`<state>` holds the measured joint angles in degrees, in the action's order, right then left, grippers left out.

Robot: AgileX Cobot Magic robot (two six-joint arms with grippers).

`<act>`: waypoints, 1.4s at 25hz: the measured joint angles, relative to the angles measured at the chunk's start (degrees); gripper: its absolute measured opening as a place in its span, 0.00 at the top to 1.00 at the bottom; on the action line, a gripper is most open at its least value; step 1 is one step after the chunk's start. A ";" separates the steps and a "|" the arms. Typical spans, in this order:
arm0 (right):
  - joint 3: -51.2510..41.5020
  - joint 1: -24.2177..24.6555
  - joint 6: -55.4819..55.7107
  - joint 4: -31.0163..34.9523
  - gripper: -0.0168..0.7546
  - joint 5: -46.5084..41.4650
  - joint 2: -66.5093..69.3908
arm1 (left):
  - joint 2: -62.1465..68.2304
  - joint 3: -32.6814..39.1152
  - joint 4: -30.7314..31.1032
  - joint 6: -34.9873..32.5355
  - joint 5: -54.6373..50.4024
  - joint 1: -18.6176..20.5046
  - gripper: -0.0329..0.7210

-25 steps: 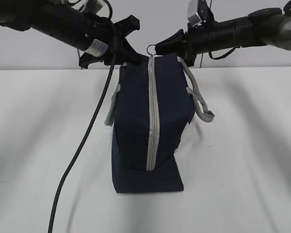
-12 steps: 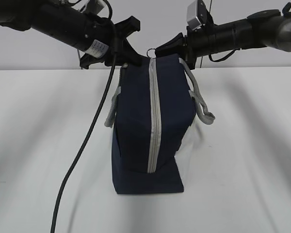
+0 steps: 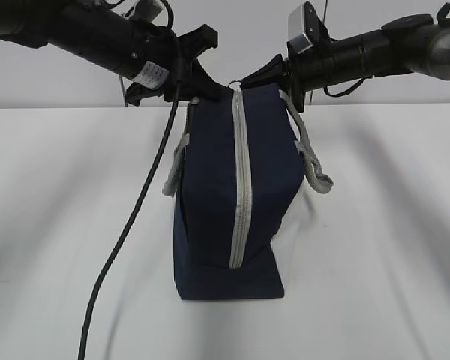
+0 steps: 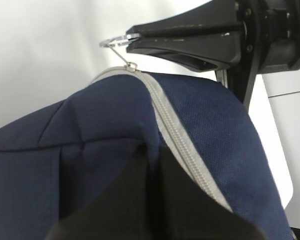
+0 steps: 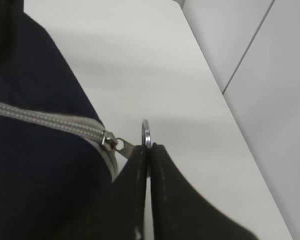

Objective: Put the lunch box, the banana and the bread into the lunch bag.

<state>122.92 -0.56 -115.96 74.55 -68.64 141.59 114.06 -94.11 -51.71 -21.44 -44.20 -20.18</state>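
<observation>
The navy lunch bag (image 3: 210, 195) stands on end on the white table (image 3: 60, 225), its grey zipper (image 3: 240, 180) closed along its whole visible length. My right gripper (image 3: 244, 78) is at the bag's top end, shut on the metal ring pull (image 5: 146, 132), which sticks up between its fingertips (image 5: 135, 165). My left gripper (image 4: 155, 155) is shut on a fold of the lunch bag's fabric (image 4: 90, 125) beside the zipper. From the left wrist view the ring pull (image 4: 115, 41) sits in the right gripper (image 4: 132, 36). The lunch box, the banana and the bread are out of view.
Grey strap handles hang at the bag's right (image 3: 313, 161) and left (image 3: 174, 171). A black cable (image 3: 127, 225) droops from the left arm down in front of the table. A pale wall (image 3: 232, 37) runs behind.
The right gripper has edged slightly down with the ring pull. The bag's top has shifted a little to the right. Both grips hold.
</observation>
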 joint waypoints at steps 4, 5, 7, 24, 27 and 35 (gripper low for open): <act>0.00 0.00 -0.15 -0.10 0.98 -0.44 0.34 | 0.00 0.00 -0.89 -0.32 -0.40 0.00 0.95; 0.10 0.00 0.10 0.01 0.98 -0.56 0.75 | 0.00 0.00 -1.27 -0.69 -0.52 0.00 0.95; 0.11 0.00 0.80 0.21 0.98 -0.67 1.56 | 0.00 0.00 -1.97 -1.58 -0.85 0.00 0.95; 0.11 0.00 9.36 -7.50 0.98 -0.77 4.02 | 0.06 0.00 -2.51 -3.19 -1.46 0.00 0.95; 0.11 0.00 11.44 -9.62 0.98 -0.77 4.02 | 0.06 0.00 -2.51 -3.42 -1.46 0.00 0.95; 0.47 0.00 14.81 -12.19 0.98 -1.23 4.02 | 0.55 -1.89 -2.02 -4.50 -2.15 -0.04 0.95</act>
<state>123.39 -0.56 -101.15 62.36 -69.87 145.62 114.61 -96.00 -53.74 -25.93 -46.35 -20.22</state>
